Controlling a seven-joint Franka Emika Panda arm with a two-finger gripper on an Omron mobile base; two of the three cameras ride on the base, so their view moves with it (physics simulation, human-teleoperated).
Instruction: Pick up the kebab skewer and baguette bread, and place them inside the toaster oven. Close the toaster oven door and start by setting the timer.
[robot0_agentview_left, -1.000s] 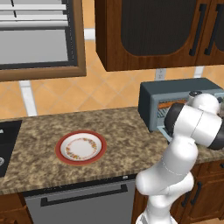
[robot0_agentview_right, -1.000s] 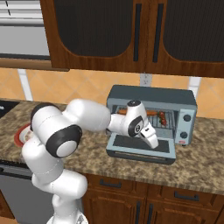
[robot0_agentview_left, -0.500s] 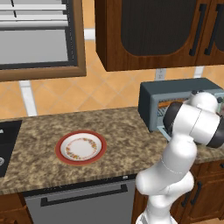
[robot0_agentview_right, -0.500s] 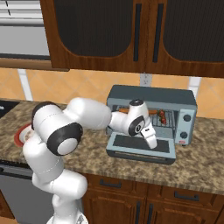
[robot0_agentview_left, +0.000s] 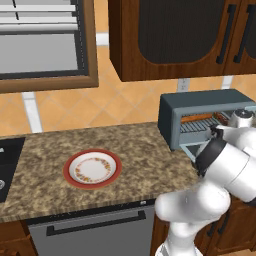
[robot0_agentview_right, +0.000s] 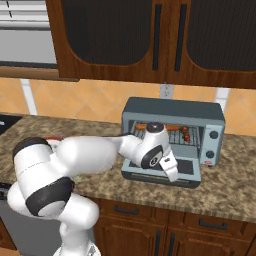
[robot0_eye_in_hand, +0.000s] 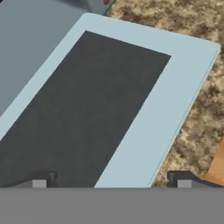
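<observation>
Fingers (robot0_eye_in_hand: 38, 183) spread wide, empty, over the lowered toaster oven door (robot0_eye_in_hand: 109, 109). Baguette bread (robot0_agentview_right: 141, 127) and kebab skewer (robot0_agentview_right: 185, 133) sit on the rack. Your lift could slip off the door's edge.

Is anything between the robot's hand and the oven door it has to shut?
Nothing visible is. The open gripper hangs right above the toaster oven door, which lies folded down flat over the counter. The baguette bread and kebab skewer sit back on the rack, clear of the door's swing.
</observation>
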